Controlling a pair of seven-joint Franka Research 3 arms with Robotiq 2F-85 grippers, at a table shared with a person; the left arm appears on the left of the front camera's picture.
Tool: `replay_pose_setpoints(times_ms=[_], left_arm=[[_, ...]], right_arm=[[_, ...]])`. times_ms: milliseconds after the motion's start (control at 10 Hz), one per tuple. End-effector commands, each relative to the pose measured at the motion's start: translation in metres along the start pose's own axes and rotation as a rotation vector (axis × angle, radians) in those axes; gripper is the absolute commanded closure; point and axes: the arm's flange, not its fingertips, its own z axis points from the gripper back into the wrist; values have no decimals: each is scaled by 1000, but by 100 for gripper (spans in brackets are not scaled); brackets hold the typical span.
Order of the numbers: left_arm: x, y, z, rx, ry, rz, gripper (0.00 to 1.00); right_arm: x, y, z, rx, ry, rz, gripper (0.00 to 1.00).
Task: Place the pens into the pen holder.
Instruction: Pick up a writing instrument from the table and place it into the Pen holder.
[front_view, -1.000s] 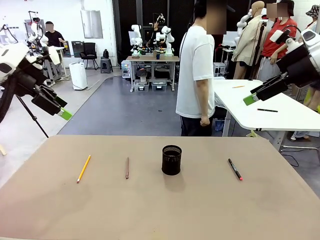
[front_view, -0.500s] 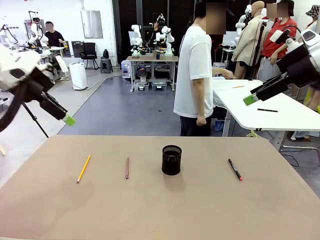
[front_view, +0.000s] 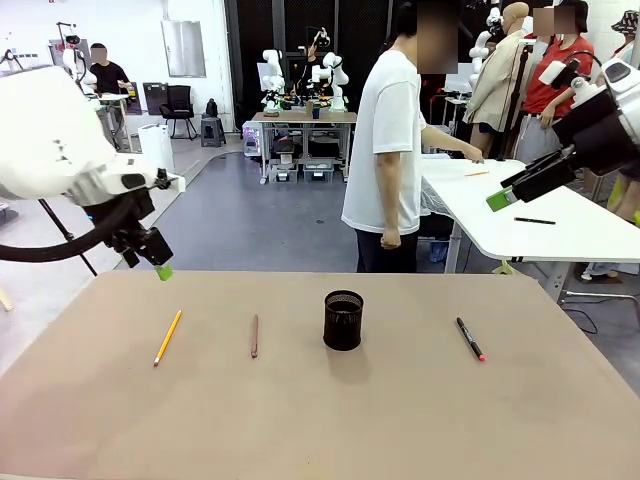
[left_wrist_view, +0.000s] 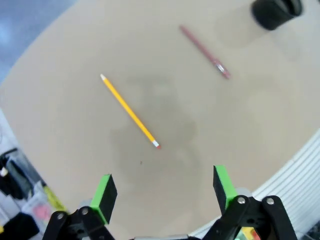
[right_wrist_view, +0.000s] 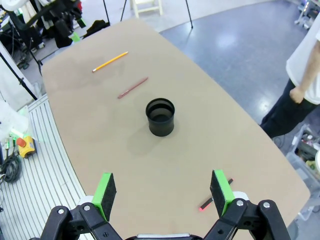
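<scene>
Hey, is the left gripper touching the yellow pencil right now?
Apart. In the left wrist view the yellow pencil lies flat on the table, well beyond the open left gripper, with bare surface between them.

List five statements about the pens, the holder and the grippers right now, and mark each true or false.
1. The pen holder is empty. True.
2. The yellow pencil stands in the pen holder. False: it lies flat on the table, on the robot's left of the holder.
3. The left gripper is shut on the reddish-brown pencil. False: its fingers are open and empty, above the table.
4. The black marker lies on the robot's right of the holder. True.
5. The right gripper is open and holds nothing. True.
</scene>
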Motion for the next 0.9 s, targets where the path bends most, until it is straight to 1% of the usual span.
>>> replay_pose_setpoints(times_ms=[0,100,200,300,800], left_arm=[[22,6,-17,79,56,39,0],[27,11,-31,123,42,55,0],[28,15,-36,128,16,71,0],[18,6,-27,66,43,36,0],[18,6,-27,66,43,36,0]], right_arm=[[1,0,0,7,-7,-2,0],[1,0,0,7,-7,-2,0],[1,0,0,7,-7,-2,0],[1,0,0,7,-7,-2,0],[1,0,0,7,-7,-2,0]])
